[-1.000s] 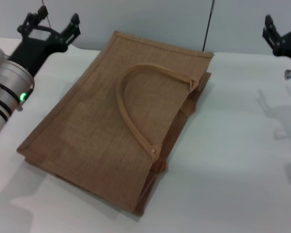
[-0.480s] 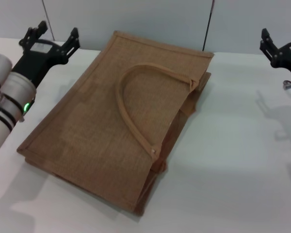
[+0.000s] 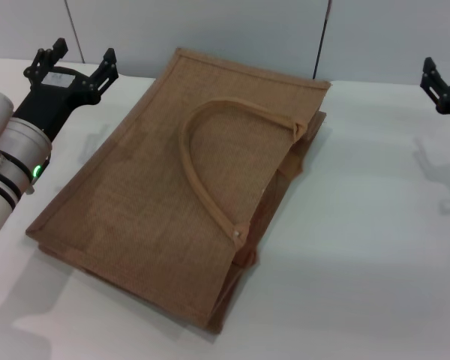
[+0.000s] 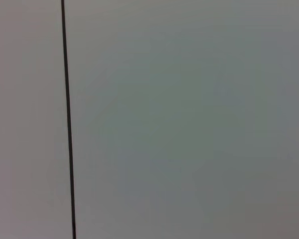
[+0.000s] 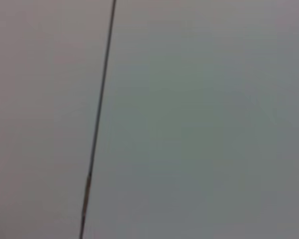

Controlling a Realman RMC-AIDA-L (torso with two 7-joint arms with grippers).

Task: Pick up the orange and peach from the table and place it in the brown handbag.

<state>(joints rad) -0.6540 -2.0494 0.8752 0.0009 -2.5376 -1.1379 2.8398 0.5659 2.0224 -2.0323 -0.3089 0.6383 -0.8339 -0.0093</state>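
The brown handbag lies flat on the white table in the head view, one loop handle resting on its top face. My left gripper is open and empty, raised at the far left beside the bag's back corner. My right gripper sits at the right edge of the view, only partly visible, away from the bag. The orange and the peach are out of view. Both wrist views show only a grey wall panel with a dark seam.
A grey panelled wall stands behind the table. One of the wall's dark seams shows in the left wrist view and another in the right wrist view. Bare white tabletop lies right of and in front of the bag.
My left arm has drawn back to the left and down a little. My right gripper has moved right, toward the edge of the view. The bag has not moved.
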